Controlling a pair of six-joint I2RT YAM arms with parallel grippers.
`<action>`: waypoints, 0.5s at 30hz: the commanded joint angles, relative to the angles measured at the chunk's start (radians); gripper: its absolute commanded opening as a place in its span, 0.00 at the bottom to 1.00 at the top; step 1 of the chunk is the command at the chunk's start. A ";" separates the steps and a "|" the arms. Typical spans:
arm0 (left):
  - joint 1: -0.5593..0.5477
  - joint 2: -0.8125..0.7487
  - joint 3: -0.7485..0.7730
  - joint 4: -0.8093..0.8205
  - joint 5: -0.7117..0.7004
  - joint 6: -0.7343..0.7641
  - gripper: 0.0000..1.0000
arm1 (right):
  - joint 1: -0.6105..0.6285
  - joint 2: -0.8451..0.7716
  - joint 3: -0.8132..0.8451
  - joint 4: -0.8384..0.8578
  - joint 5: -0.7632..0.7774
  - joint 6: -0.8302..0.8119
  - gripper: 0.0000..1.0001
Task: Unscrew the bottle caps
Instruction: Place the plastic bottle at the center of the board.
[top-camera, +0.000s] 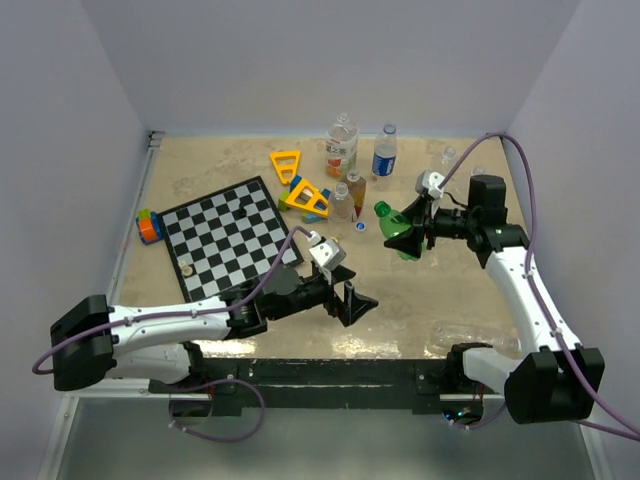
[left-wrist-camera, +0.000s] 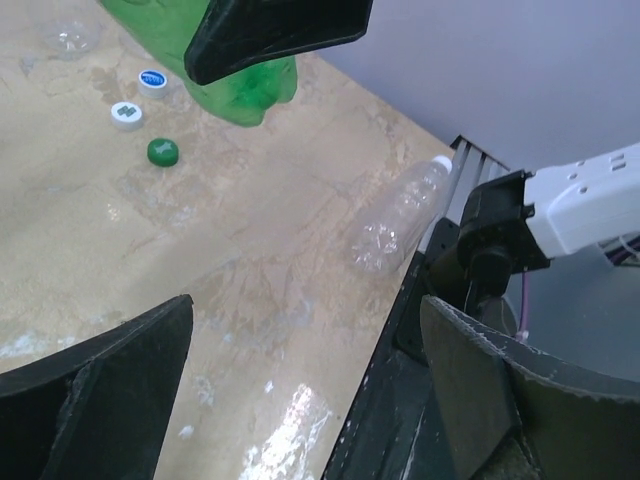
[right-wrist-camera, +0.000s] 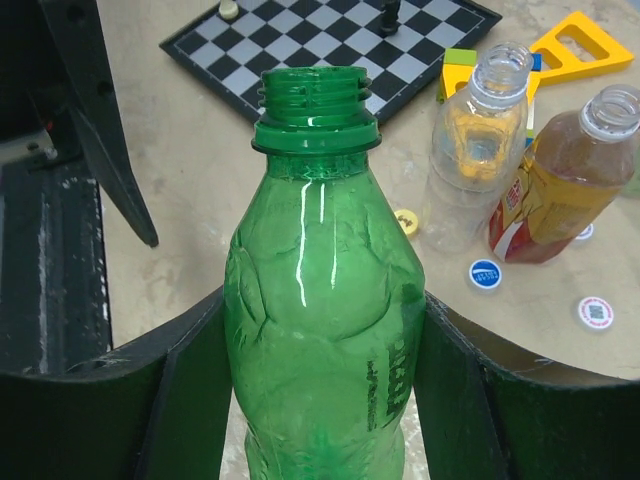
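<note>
My right gripper (right-wrist-camera: 320, 330) is shut on the green bottle (right-wrist-camera: 315, 300), one finger on each side of its body. The bottle's threaded neck is bare, with no cap on it. In the top view the green bottle (top-camera: 398, 228) hangs tilted above the table, neck toward the left, in my right gripper (top-camera: 415, 232). My left gripper (top-camera: 355, 300) stands open and empty near the front middle, apart from the bottle. In its wrist view the left gripper (left-wrist-camera: 305, 310) has only table between its fingers. A green cap (left-wrist-camera: 163, 151), a white cap (left-wrist-camera: 126, 114) and a blue cap (left-wrist-camera: 152, 79) lie loose below the green bottle (left-wrist-camera: 240, 90).
A clear open bottle (right-wrist-camera: 480, 150) and an orange-labelled bottle (right-wrist-camera: 560, 190) stand close behind, with yellow (right-wrist-camera: 406, 222), blue (right-wrist-camera: 485, 274) and white (right-wrist-camera: 594, 312) caps around them. A capped clear bottle (left-wrist-camera: 400, 215) lies by the front edge. The chessboard (top-camera: 228, 238), yellow triangles (top-camera: 305, 195) and further bottles (top-camera: 385, 155) sit farther back.
</note>
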 joint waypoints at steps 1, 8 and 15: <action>-0.003 0.066 -0.016 0.253 -0.032 -0.059 1.00 | 0.004 -0.027 0.026 0.202 -0.042 0.254 0.00; -0.003 0.242 0.071 0.362 -0.031 -0.065 1.00 | 0.004 -0.102 -0.088 0.557 0.091 0.729 0.00; 0.000 0.365 0.189 0.416 -0.098 -0.110 1.00 | 0.004 -0.118 -0.155 0.650 0.125 0.895 0.00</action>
